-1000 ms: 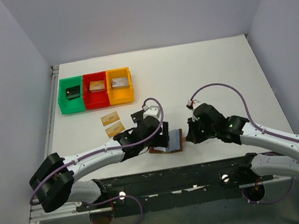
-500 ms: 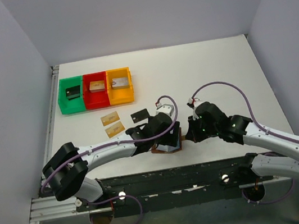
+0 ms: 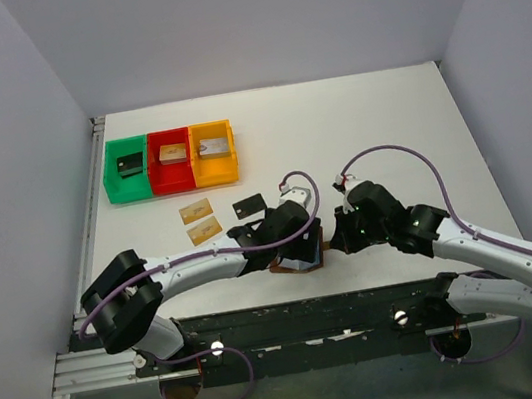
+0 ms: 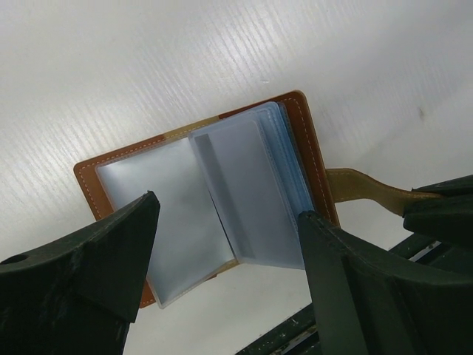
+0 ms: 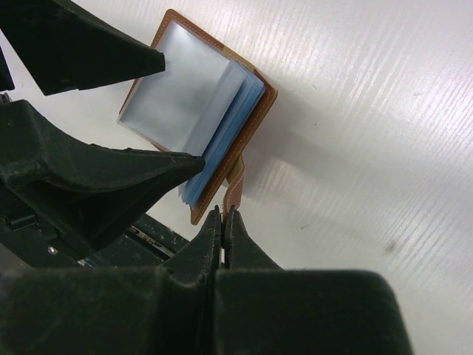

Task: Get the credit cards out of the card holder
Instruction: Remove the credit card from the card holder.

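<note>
**Operator:** Report the layout, left to right.

**Technician:** Three bins (image 3: 174, 185) stand at the far left of the table (image 3: 367, 133). Nearer, two tan cards (image 3: 197, 211) lie flat, apart from the card holder (image 4: 166, 196). The card holder lies open at the near edge, between the two arms.

**Operator:** Tool state?

**Technician:** Left gripper (image 4: 225, 222): jaws spread wide, holding nothing, one finger to each side above the open sleeves (image 4: 236, 185). Right gripper (image 5: 222, 214): jaws closed on the brown strap (image 5: 236, 181) of the card holder, holding the strap up.

**Operator:** Step in hand?

**Technician:** By judgement, extraction of the next card. Three cards are out. Pale blue edges (image 4: 294, 159) are stacked in the right half; whether they are cards or only sleeves cannot be told.

**Operator:** Next move?

**Technician:** Lower the left gripper to a sleeve mouth, close on one card edge only, and draw it out against the right gripper's hold.

**Operator:** Readable writing?

**Technician:** None. The dark marks on the tan cards are too small to read, and no brand shows on the card holder.
</note>
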Motion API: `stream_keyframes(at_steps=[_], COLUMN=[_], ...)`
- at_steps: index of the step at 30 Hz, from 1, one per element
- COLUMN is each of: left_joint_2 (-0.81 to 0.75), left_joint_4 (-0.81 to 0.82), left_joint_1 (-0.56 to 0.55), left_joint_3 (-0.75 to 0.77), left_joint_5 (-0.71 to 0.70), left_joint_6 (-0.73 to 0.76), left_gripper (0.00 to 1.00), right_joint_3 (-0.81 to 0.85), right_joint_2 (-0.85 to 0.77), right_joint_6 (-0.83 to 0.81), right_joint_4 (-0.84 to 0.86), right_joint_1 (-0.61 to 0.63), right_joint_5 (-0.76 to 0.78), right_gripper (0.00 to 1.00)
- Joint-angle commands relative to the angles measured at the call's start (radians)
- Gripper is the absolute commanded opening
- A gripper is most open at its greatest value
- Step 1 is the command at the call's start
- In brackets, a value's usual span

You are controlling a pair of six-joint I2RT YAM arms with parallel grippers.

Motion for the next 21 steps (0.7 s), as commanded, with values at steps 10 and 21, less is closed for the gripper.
stream_keyframes(at_steps=[10,21], left_joint_2=[0.001,-0.079], left_joint_4=[-0.057,-0.077], left_joint_1=[-0.007,-0.004], left_joint_3=[0.014,-0.043], left_joint_5=[-0.049,-0.132], left_joint_6=[-0.015,-0.058], left_gripper=[0.87,0.87], right_joint_3=[0.018,0.007], right_joint_2=[-0.006,-0.009], right_joint_6=[-0.008,-0.010], right_joint_4=[-0.008,-0.010], right_joint_1=[0.000,0.000], right_joint_5=[-0.010,-0.001], right_gripper=[0.00,0.00])
